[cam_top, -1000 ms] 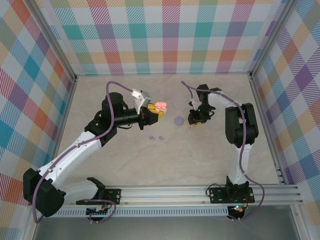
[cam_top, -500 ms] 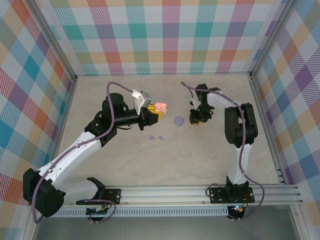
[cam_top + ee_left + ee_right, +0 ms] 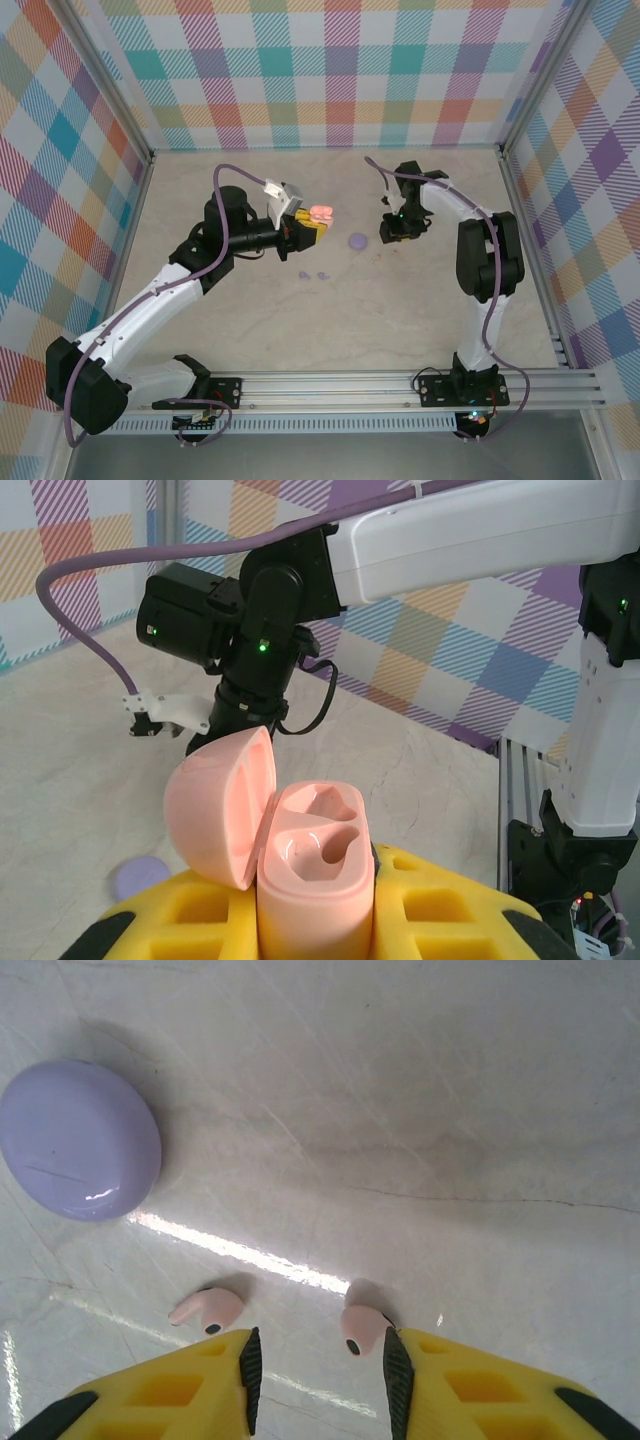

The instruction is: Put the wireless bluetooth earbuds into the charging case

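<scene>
My left pincer [image 3: 312, 228] is clamped on the open pink case [image 3: 315, 850], the lilac earbuds [image 3: 301, 274] lie on the tabletop [image 3: 400, 320] near it, the purple charging case [image 3: 78, 1140] sits shut further right, and my right pincer [image 3: 320, 1350], jaws apart, hangs over a pink earbud [image 3: 362, 1328] lying between its tips.

Where things are
Closed case [image 3: 357, 241] right of two earbuds [image 3: 303, 275] on the table [image 3: 250, 330]; open case [image 3: 310, 870] in the left gripper [image 3: 312, 226].

Bright, even overhead light, soft shadows, several white glare streaks across the table [image 3: 450, 1110].
</scene>
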Motion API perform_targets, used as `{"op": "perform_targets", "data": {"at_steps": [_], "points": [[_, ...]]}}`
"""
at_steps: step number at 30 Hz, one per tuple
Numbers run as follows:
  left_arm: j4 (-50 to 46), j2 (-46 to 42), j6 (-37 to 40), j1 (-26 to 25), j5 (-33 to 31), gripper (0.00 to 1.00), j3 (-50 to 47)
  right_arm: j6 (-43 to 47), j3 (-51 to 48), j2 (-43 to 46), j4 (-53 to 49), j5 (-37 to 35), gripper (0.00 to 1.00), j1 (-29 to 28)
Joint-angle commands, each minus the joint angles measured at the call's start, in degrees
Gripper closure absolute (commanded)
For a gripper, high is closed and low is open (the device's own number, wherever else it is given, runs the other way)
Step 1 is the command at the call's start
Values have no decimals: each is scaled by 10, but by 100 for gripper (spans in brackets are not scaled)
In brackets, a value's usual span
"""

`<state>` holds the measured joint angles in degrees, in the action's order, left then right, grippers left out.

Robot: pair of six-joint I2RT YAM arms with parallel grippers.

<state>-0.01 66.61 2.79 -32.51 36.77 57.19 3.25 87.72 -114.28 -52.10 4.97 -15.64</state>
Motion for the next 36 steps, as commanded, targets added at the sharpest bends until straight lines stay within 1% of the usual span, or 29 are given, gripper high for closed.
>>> {"op": "perform_targets", "data": {"at_steps": [1,10,23,36], "points": [[0,-14,6,-9,2,93,-1,50,0,-11,-33,10,58,-1],[0,-13,5,-8,3,93,1,65,1,-24,-21,-2,58,-2],[0,-16,3,-9,3,93,-2,55,-15,-39,5,-38,65,-5],[-4,-17,3,-8,0,93,-3,55,-25,-49,5,-52,67,-11]]}}
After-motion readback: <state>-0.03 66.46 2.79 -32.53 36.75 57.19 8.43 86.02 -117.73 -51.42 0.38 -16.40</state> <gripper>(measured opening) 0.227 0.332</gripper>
